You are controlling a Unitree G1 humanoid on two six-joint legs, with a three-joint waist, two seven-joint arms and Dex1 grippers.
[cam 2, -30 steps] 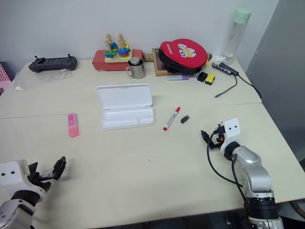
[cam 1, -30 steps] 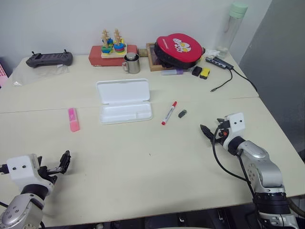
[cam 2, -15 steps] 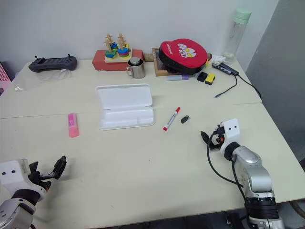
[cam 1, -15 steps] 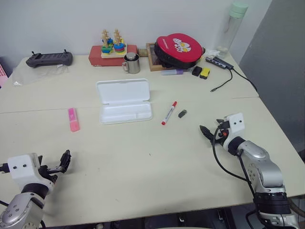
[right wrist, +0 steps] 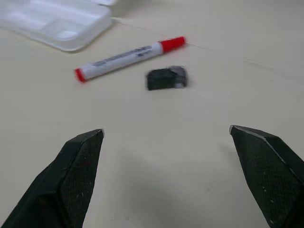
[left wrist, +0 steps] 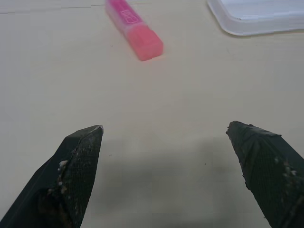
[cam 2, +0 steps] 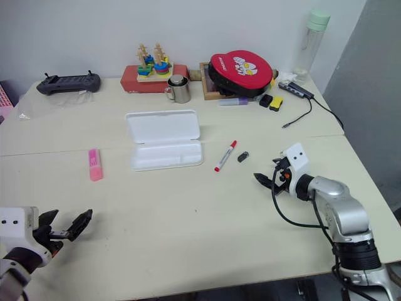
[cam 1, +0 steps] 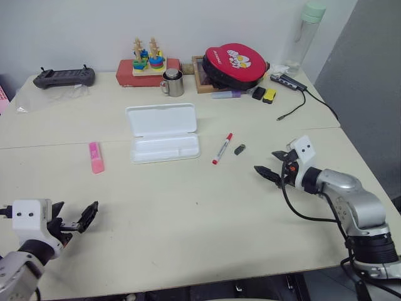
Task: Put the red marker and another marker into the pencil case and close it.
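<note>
While the pencil case (cam 1: pixel 163 133) lies open near the middle of the table (cam 1: pixel 188 213), lid folded back to the far side and its divided tray empty, nothing of the task is packed yet. The red marker (cam 1: pixel 222 148) lies flat just to the right of the case, red cap toward the far side, with a small dark object (cam 1: pixel 239 149) just beside it on the right. The pink highlighter (cam 1: pixel 96 157) lies to the left of the case, apart from it.

The right gripper (cam 1: pixel 270 172) hangs low over the table to the near right of the red marker, fingers spread wide and holding nothing. The left gripper (cam 1: pixel 74 221) sits at the near left edge, also spread and empty, well apart from the highlighter.

The marker looks light, rigid and smooth, likely to roll if nudged, so a pinch across the middle of its white barrel seems safest. The highlighter, flat and chunky, should stay put; taking it across its narrow sides near mid-length looks best. The case appears thin, light plastic and could slide when its lid is pushed shut.
</note>
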